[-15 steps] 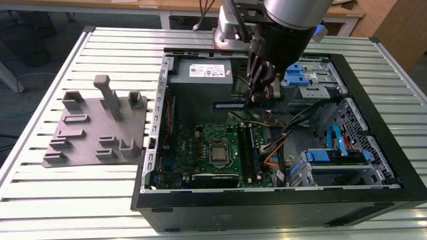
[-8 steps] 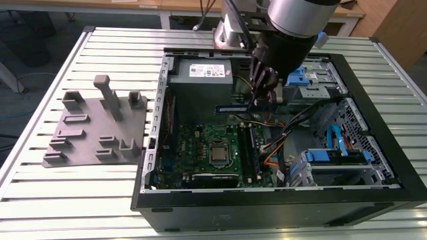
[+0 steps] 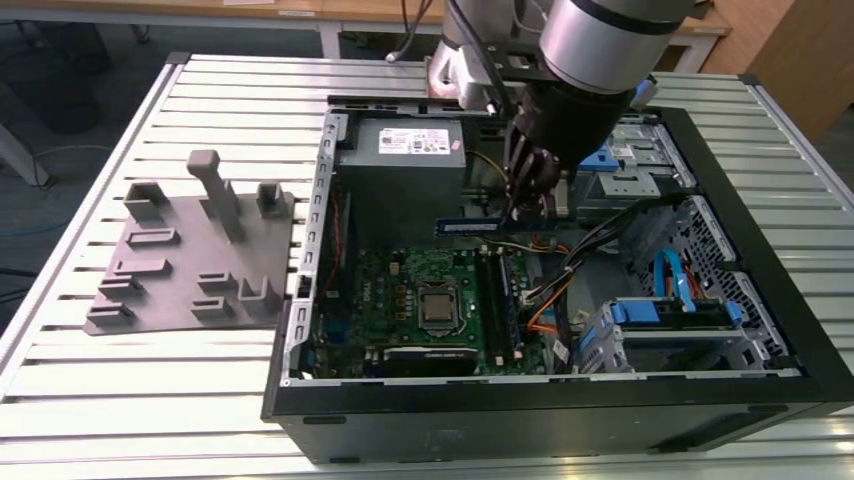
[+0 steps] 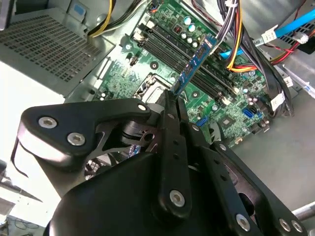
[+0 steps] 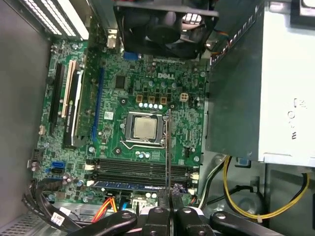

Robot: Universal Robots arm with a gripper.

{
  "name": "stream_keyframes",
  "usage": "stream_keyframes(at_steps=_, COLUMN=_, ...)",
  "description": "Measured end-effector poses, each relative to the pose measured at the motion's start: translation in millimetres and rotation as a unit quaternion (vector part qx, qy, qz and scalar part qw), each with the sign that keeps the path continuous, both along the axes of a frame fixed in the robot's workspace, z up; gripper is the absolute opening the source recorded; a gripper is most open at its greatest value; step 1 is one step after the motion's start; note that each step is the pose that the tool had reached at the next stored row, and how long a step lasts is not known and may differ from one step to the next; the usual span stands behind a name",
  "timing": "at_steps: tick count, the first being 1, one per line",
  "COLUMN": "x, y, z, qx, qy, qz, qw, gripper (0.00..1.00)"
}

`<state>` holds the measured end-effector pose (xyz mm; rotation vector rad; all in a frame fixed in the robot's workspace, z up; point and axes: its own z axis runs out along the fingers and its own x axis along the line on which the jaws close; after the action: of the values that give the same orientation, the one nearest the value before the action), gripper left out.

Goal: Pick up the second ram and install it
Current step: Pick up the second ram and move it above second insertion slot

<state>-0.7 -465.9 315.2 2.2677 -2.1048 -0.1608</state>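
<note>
My gripper (image 3: 529, 212) hangs inside the open computer case (image 3: 300, 300), shut on the second ram (image 3: 471, 226), a thin blue-green stick. In the second wrist view the ram (image 4: 198, 60) sticks out from between the closed fingers (image 4: 170, 115), pointing down at the motherboard (image 4: 123, 73). The first wrist view has the ram (image 5: 168, 147) edge-on as a thin line above the black memory slots (image 5: 138, 169), held clear of them by the gripper (image 5: 170, 195). Another blue stick (image 5: 128, 185) lies seated in one slot.
A grey moulded tray (image 3: 187, 260) with upright posts stands at the exterior view's left of the case. The power supply (image 3: 400, 150) is at the back, drive cages (image 3: 667, 320) and cable bundles (image 3: 561, 290) at the right. The bare processor (image 5: 143, 128) sits mid-board.
</note>
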Motion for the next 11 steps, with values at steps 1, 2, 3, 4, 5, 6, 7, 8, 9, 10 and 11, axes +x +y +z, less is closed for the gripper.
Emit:
stream_keyframes(at_steps=1, x=0.3, y=0.0, z=-1.6, qx=0.0, qy=0.0, qz=0.0, qw=1.0, gripper=0.11)
stream_keyframes(at_steps=2, x=0.4, y=0.0, z=-3.2, qx=0.0, qy=0.0, qz=0.0, qw=1.0, gripper=0.11)
stream_keyframes(at_steps=3, x=0.5, y=0.0, z=-5.0, qx=-0.0001, qy=0.0, qz=0.0, qw=1.0, gripper=0.11)
stream_keyframes(at_steps=4, x=0.6, y=-0.2, z=-6.8, qx=0.0, qy=0.0, qz=0.0, qw=1.0, gripper=0.11)
stream_keyframes(at_steps=5, x=0.6, y=-0.3, z=-8.8, qx=0.0, qy=0.0, qz=0.0, qw=1.0, gripper=0.11)
stream_keyframes(at_steps=6, x=0.6, y=-0.4, z=-10.5, qx=-0.0001, qy=0.0, qz=0.0, qw=1.0, gripper=0.11)
stream_keyframes(at_steps=7, x=0.6, y=-0.6, z=-12.3, qx=-0.0001, qy=0.0, qz=0.0, qw=1.0, gripper=0.11)
stream_keyframes(at_steps=8, x=0.6, y=-0.7, z=-14.1, qx=-0.0001, qy=0.0, qz=0.0, qw=1.0, gripper=0.11)
stream_keyframes(at_steps=9, x=0.6, y=-0.8, z=-15.9, qx=-0.0001, qy=0.0, qz=0.0, qw=1.0, gripper=0.11)
stream_keyframes(at_steps=10, x=0.6, y=-0.8, z=-17.6, qx=-0.0001, qy=0.0, qz=0.0, qw=1.0, gripper=0.11)
stream_keyframes(at_steps=11, x=0.6, y=-0.9, z=-19.1, qx=-0.0001, qy=0.0, qz=0.0, qw=1.0, gripper=0.11)
